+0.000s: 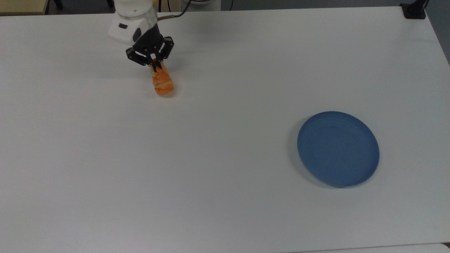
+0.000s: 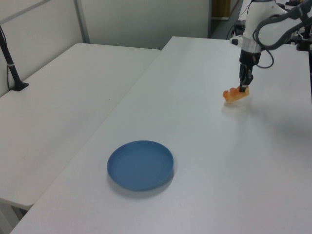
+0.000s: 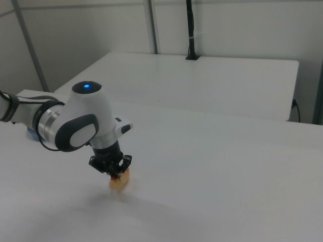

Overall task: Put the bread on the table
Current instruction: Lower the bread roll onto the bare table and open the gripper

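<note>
In the left view, the white tabletop [image 2: 204, 146] runs from the near edge to the far end of the room. A round blue plate [image 2: 140, 165] lies on it near the lower middle, with nothing on it. Far from the plate, toward the left view's upper right, the robot arm [image 2: 265, 27] bends down over the tabletop. Its end effector [image 2: 242, 87] points downward and its fingers are closed on one end of the bread [image 2: 234, 95]. The bread is tilted, with its lower end at the tabletop surface. A second white table [image 2: 58, 97] stands at the left view's left, with a black pole [image 2: 10, 63] on it.
</note>
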You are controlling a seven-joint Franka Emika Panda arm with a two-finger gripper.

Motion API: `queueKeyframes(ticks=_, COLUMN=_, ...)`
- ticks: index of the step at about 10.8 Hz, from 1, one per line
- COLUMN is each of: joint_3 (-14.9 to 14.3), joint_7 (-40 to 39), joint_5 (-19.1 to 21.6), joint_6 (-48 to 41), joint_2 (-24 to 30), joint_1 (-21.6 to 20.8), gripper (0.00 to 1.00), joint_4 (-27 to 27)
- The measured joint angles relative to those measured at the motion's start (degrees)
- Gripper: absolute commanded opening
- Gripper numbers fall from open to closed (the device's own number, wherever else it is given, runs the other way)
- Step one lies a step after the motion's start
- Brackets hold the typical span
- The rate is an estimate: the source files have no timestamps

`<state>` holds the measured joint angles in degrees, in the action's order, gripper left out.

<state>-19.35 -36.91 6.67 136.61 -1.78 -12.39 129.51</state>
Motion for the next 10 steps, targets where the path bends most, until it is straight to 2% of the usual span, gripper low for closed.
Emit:
queueKeyframes(ticks=1, joint_3=1.21, joint_7=0.89, joint_5=0.26, joint_6=3.08, joint_2=-0.54, joint_1=-0.25, gripper=0.16, joint_4=1.37)
queueKeyframes(ticks=2, joint_3=2.15, joint_7=1.64, joint_5=0.27, joint_6=5.89, joint_2=-1.16, joint_1=-0.41, gripper=0.29, joint_4=2.78)
queueKeyframes(ticks=5, joint_3=3.08, joint_7=2.54, joint_5=0.28, joint_6=7.18, joint_2=-1.41, joint_1=-0.35, gripper=0.93, joint_4=4.92)
queueKeyframes(ticks=6, joint_3=3.08, joint_7=2.54, joint_5=0.29, joint_6=5.12, joint_2=-0.97, joint_1=-0.31, gripper=1.00, joint_4=4.87)
queueKeyframes(ticks=10, joint_3=3.08, joint_7=2.89, joint_5=0.29, joint_6=-2.77, joint_2=1.03, joint_1=-0.09, gripper=1.00, joint_4=3.16)
